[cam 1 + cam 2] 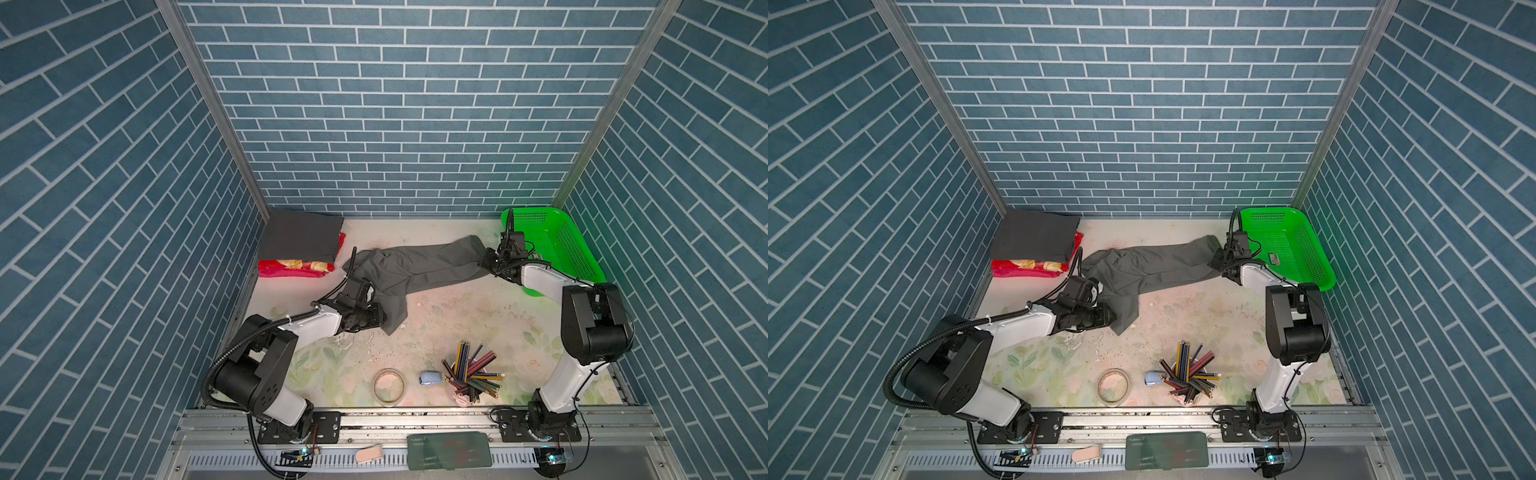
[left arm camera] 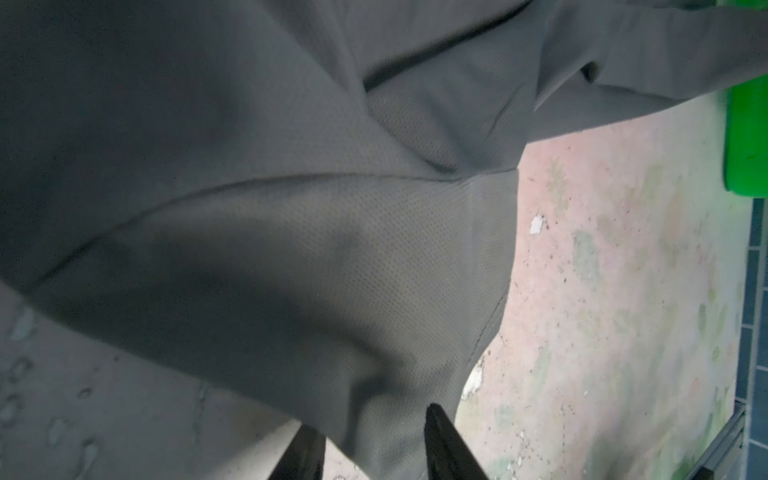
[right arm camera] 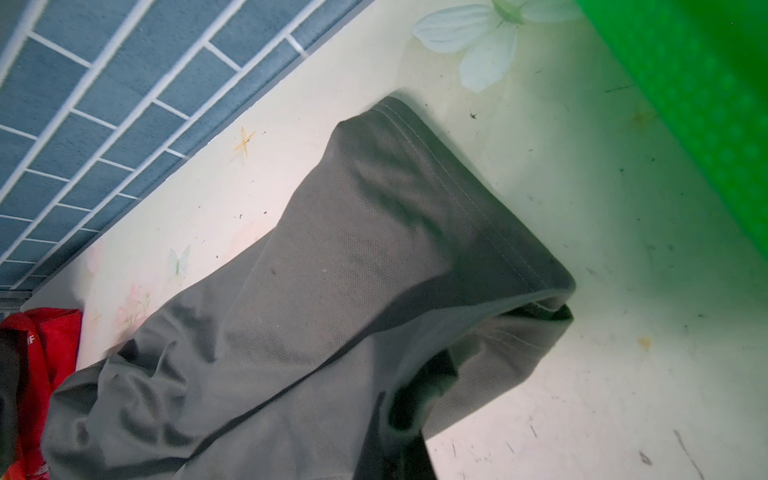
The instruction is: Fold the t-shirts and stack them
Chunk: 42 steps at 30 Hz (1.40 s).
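Grey shirt [image 1: 419, 266], desk [image 1: 457, 328] 12 o'clock, spread for folding: right end effector [image 1: 487, 261] clamps 3 o'clock end; left end effector [image 2: 370, 428] parted round cloth.

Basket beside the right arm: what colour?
Bright green, with perforated mesh walls. The basket shows best in a top view.

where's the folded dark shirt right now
In a top view the folded charcoal t-shirt sits in the far left corner, on a red cloth, left of the grey t-shirt.
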Tool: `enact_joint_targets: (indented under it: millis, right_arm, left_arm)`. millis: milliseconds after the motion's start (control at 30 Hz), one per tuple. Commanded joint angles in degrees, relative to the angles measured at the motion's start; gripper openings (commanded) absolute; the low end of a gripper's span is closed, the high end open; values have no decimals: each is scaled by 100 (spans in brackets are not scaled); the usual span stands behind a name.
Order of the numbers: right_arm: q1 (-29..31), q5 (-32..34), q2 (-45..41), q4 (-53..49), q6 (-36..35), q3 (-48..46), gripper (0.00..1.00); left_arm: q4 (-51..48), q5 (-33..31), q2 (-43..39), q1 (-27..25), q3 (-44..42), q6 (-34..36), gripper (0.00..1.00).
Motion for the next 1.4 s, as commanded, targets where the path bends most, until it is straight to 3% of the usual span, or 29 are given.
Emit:
enact_joint_targets:
  millis: [0,367,500,533,700,867,967,1167,1367]
  right_arm:
    - [32,37,-193,-4,-68,-52,0]
    - [35,2,-149,31,-45,-35,0]
    - [35,-20,-164,31,-42,-35,0]
    - [34,-25,-174,30,-37,-43,0]
    - [26,1,-228,9,-59,-44,0]
    - [22,2,-257,22,-46,-52,0]
    - [22,-7,-254,16,-48,-35,0]
    - [27,-3,-273,3,-55,-17,0]
    - [20,13,-345,-30,-67,-61,0]
  left_arm:
    - [-309,-199,68,-107,163,230,45]
    - [-128,-290,100,-521,151,202,50]
    - [-612,-877,405,-599,459,355,55]
    - [-788,-1051,518,-605,575,441,71]
    - [-1429,-1865,869,-603,927,449,73]
    - [-1372,-1738,1018,-607,959,298,72]
    - [-1285,-1712,1019,-609,881,316,65]
    - [-864,-1498,1031,-604,755,320,24]
    - [-583,-1193,1077,-607,845,349,0]
